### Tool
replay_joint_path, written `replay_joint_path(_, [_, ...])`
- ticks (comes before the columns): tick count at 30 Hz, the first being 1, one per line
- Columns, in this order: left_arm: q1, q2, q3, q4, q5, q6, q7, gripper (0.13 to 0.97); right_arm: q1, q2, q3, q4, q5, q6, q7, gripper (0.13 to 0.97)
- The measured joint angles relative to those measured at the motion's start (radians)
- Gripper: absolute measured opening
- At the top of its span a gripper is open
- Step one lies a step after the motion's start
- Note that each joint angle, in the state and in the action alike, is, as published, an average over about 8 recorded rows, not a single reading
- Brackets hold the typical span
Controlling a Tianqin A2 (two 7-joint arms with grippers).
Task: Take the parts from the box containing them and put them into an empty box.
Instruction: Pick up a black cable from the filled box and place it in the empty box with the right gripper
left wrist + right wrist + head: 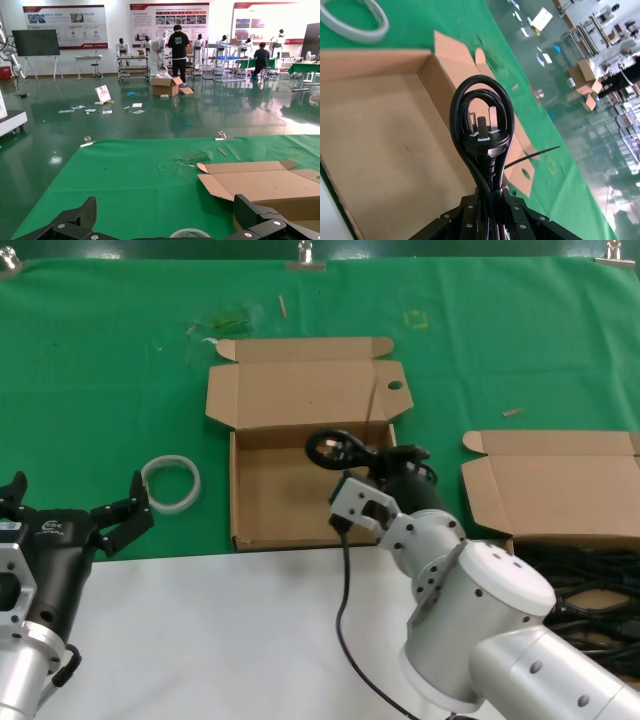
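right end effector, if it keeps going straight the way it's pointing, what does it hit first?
Probably the floor or back wall of the empty box. The right end effector, shut on a cord, points over the box's right edge toward its inside. The cord's loop leads, so it would likely touch first; depth is unclear.

1. Head cam: high, looks fwd/down over green table.
2. Left wrist cam: low at table's near edge, faces hall beyond.
3. Right wrist cam: close above empty box; box shared w/ head view.
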Motion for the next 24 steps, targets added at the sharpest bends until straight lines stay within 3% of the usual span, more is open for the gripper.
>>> replay_joint_path(24, [0.0,0.0,0.0,0.0,0.0,0.0,0.0,0.966,0.032,0.001,-0.122,0.01,0.047,-0.014,0.136,0.207])
